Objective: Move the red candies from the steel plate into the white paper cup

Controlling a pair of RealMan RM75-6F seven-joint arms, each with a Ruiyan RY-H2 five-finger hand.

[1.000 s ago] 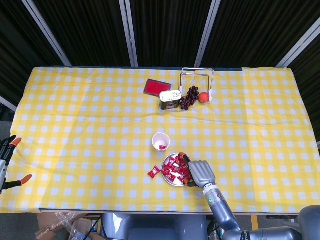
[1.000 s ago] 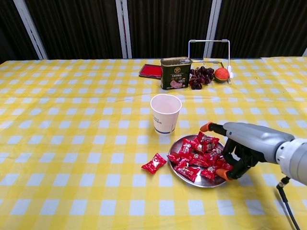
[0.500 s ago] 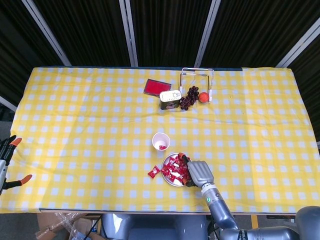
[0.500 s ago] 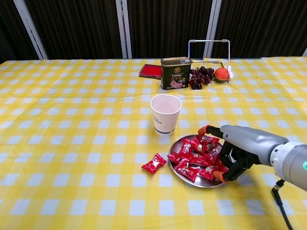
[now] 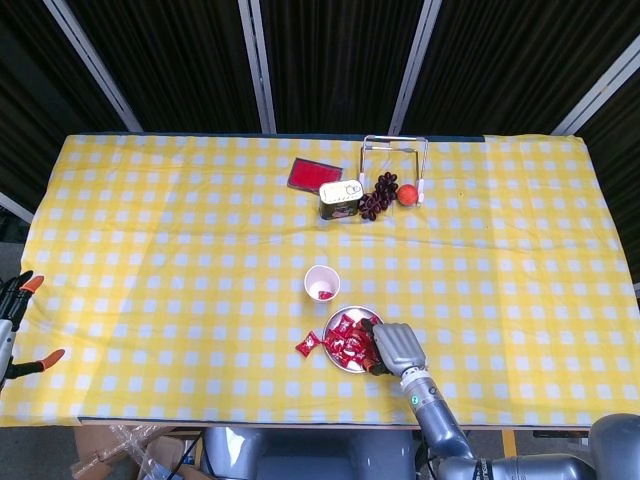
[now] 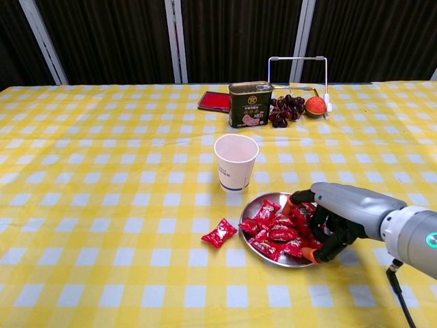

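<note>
One stray candy lies on the checked tablecloth, well to the left of the fingers and just off the rim of the steel plate. Beyond the plate, up and to the left of the fingertips, stands the white paper cup; the head view shows a red piece at its bottom. The remaining red candies sit heaped on the plate, directly under and against the fingers. The right hand is curled down over the right side of the heap, its orange-tipped fingers pressed among the wrappers; whether any candy is actually pinched cannot be told. Far behind the fingers stand a green tin, dark grapes and an orange fruit.
</note>
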